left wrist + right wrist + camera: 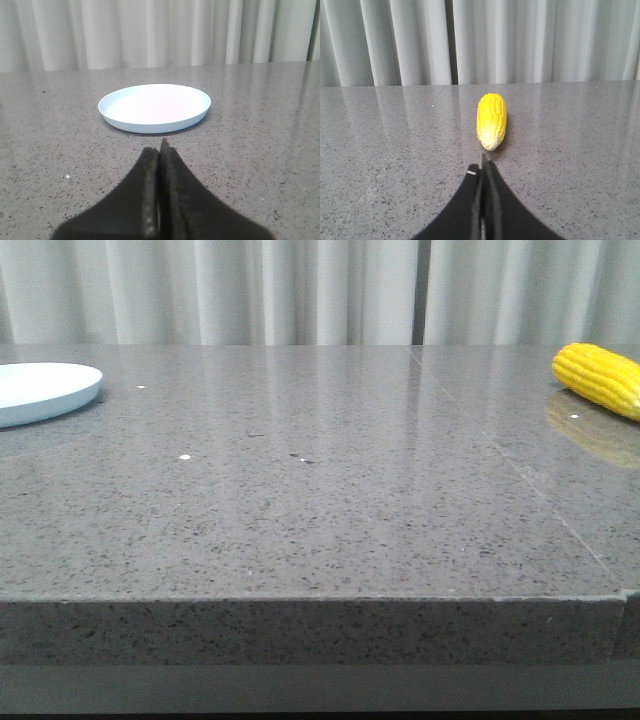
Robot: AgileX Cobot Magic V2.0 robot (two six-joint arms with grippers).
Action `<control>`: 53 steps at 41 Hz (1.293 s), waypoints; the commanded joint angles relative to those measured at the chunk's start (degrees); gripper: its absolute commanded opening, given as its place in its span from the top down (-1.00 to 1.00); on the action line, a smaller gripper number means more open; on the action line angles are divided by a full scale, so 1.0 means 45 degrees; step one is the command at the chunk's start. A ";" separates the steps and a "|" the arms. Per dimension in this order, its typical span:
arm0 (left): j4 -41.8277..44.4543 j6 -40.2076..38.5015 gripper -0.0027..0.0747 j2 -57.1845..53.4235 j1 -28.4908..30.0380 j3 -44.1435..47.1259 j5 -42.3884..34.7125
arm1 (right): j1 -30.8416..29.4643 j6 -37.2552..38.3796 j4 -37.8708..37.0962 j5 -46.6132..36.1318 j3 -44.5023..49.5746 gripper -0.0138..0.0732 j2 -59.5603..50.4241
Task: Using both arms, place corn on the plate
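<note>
Corn (492, 120): far right of table (320, 500), tip toward right gripper (482, 165), clenched, empty | Plate (154, 107): far left, bare, before left gripper (160, 150), clenched | Step: part right fingers, straddle cob mid-length, grip gently.

One corn (602, 377) cob, yellow, on desk (320, 500) at far right of front view; same single cob in right wrist view.
One plate (42, 390), pale, round, at far left; same single plate in left wrist view.
One desk, grey speckled stone.
Two grippers: left gripper (160, 150) and right gripper (483, 162), each with two dark fingers (147, 175) pressed together.
White curtain (300, 290) behind, one run of folds.
</note>
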 commanded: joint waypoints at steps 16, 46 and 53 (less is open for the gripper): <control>-0.0068 -0.0063 0.98 -0.0236 0.0020 0.0283 -0.1138 | -0.0024 -0.0011 -0.0147 -0.1123 -0.0267 0.84 -0.0223; 0.0108 -0.0063 0.98 0.1033 0.0020 -0.4557 -0.0854 | -0.0024 -0.0165 -0.0052 0.2185 -0.5348 0.84 0.0801; 0.0108 -0.0063 0.98 0.3022 0.0020 -0.7267 0.0823 | -0.0024 -0.0177 -0.0052 0.3714 -0.7732 0.84 0.2761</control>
